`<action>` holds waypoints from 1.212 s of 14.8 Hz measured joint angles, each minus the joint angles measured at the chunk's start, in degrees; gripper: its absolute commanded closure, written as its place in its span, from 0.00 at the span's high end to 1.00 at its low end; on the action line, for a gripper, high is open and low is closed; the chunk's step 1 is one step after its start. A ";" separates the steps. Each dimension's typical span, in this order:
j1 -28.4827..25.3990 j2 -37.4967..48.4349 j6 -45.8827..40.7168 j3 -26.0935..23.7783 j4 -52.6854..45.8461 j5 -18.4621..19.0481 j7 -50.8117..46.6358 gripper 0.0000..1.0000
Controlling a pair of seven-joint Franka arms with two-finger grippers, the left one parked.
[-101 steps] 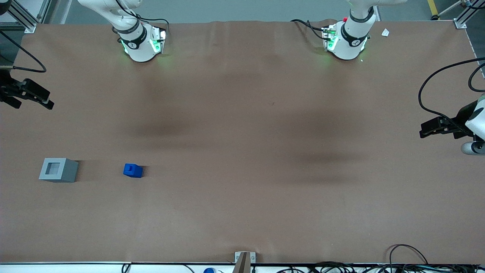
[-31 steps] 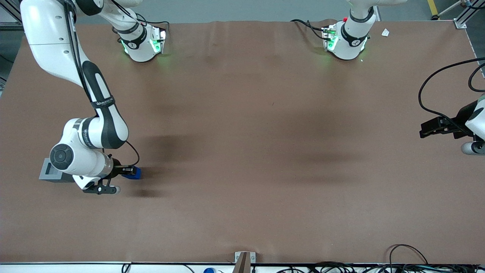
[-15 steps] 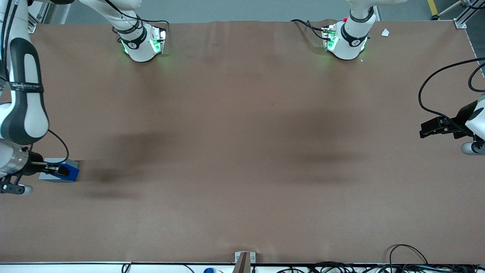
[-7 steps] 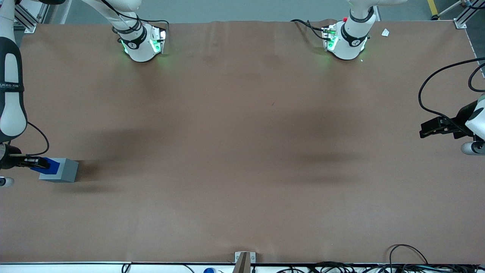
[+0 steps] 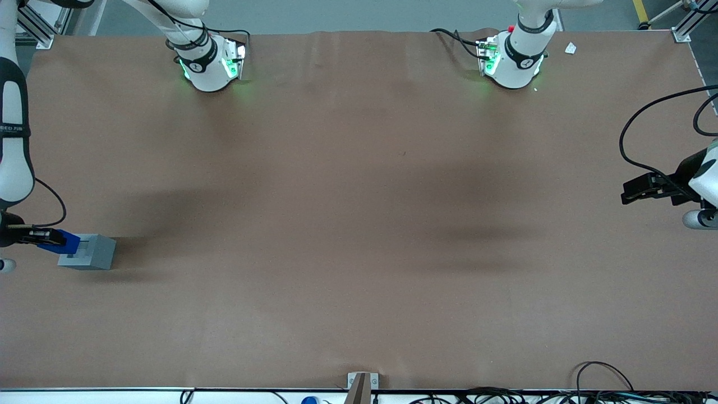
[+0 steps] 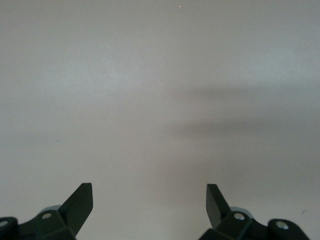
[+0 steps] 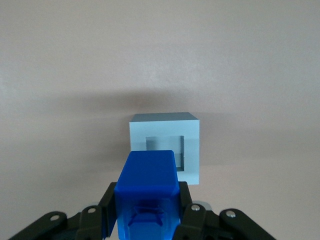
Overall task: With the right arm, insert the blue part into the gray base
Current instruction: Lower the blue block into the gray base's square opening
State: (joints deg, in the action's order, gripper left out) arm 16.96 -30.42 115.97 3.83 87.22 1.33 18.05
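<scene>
The gray base (image 5: 90, 252) (image 7: 167, 134) stands on the brown table at the working arm's end, its square recess (image 7: 172, 147) facing up and partly in view. The blue part (image 5: 63, 242) (image 7: 147, 192) hangs above the edge of the base, over its outer side, held between the black fingers (image 7: 186, 207) of my gripper (image 5: 47, 238) (image 7: 147, 210). The gripper is shut on the blue part, which covers part of the recess in the right wrist view. The right arm (image 5: 14, 134) reaches down along the table's end.
Both arm bases (image 5: 210, 62) (image 5: 513, 59) stand at the table's back edge. A small white scrap (image 5: 570, 48) lies near the parked arm's base. Cables (image 5: 606, 387) and a bracket (image 5: 362, 384) line the front edge.
The gripper carried the blue part from its spot on the table sideways to the gray base; over the last half second it drifted slightly farther past the base's outer edge.
</scene>
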 measured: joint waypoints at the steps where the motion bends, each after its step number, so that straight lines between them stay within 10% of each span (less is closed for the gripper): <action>1: 0.23 -0.33 0.01 0.00 -0.02 0.00 0.01 0.21; 18: 1.46 -3.55 0.42 -0.24 -0.72 -0.51 0.21 0.21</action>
State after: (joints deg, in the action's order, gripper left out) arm 18.43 -33.97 116.38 3.59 86.50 0.82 18.27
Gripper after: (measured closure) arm 0.489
